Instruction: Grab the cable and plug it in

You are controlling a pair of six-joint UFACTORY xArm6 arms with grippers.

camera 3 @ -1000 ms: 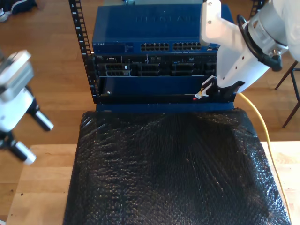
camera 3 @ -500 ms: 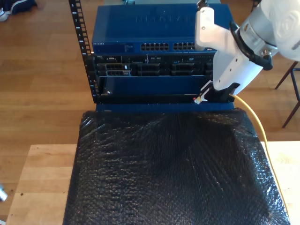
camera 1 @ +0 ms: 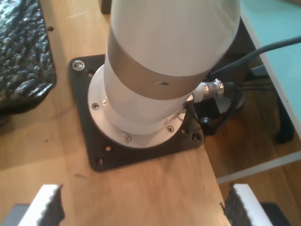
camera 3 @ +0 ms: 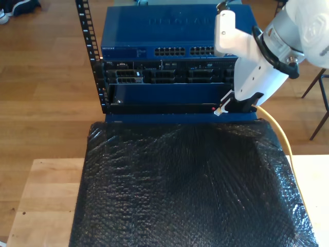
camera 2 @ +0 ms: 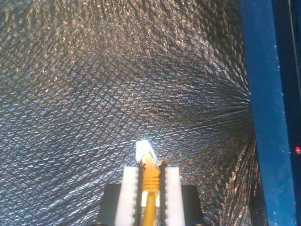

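The cable (camera 2: 149, 176), pinched just behind its clear plug (camera 2: 144, 150) by my second tool (camera 2: 150, 181), hung above the black mat (camera 3: 180, 185) before the blue rack (camera 3: 154, 31).
Light and limp in judgement, with a fragile clip, it was best gripped at the stiff boot; my first tool (camera 1: 141, 207) stood spread over the desk (camera 1: 155, 188).

Wood plank floor (camera 3: 46, 77) across the upper part of the exterior view, warm brown, evenly lit. Light wooden table (camera 3: 43, 200) at lower left of that view. Dark chair legs (camera 3: 321, 98) at its right edge. Dark shoe (camera 3: 20, 6) in its top left corner.
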